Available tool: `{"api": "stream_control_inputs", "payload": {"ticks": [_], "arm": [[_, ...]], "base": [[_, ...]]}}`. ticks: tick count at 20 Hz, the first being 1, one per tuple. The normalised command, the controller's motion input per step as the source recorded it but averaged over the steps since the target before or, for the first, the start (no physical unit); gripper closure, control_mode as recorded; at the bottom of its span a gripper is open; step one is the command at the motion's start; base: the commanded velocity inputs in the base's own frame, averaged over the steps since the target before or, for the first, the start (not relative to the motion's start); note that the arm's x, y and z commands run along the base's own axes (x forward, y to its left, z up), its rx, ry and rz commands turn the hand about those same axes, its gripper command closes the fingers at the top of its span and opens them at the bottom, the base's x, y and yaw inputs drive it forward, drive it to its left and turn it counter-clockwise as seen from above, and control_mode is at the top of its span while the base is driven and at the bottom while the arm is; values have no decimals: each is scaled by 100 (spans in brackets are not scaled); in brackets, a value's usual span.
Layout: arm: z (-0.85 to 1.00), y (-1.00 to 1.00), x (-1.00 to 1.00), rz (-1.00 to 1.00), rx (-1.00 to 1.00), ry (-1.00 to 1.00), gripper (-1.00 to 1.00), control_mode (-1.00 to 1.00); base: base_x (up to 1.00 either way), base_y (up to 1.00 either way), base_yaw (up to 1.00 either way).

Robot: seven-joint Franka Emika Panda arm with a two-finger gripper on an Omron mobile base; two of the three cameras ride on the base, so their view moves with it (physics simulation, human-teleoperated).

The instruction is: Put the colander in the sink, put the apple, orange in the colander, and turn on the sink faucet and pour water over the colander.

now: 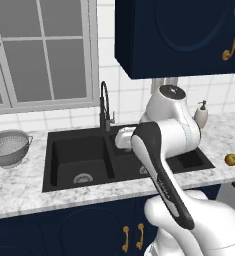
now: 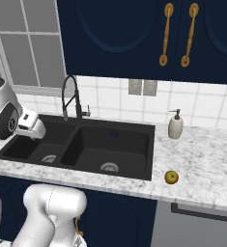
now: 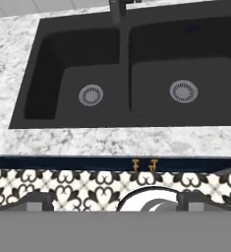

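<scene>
Gripper point(image 3: 115, 204) hung wide open and empty above the sink point(image 1: 79, 150). Further off, the colander point(image 1: 8, 146) sat on the counter just left of the sink; looked light, stiff, slick, so best pinched at the rim.

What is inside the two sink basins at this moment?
Each basin of the sink holds just a round steel drain, with no colander, fruit or water. In the left base view the arm covers much of the right basin; the hand view shows both floors bare.
</scene>
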Motion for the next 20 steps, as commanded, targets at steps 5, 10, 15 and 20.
{"api": "stream_control_inputs", "payload": {"ticks": [5, 10, 15, 20], "arm": [[0, 77, 1, -14, 3, 0, -100, -100], [1, 70, 34, -5, 12, 2, -100, -100], [-8, 69, 61, 0, 27, 17, -100, -100], [-14, 74, 64, 0, 24, 4, -100, -100]], "base": [[0, 0, 0], [0, 0, 0], [0, 0, 0], [0, 0, 0]]}}
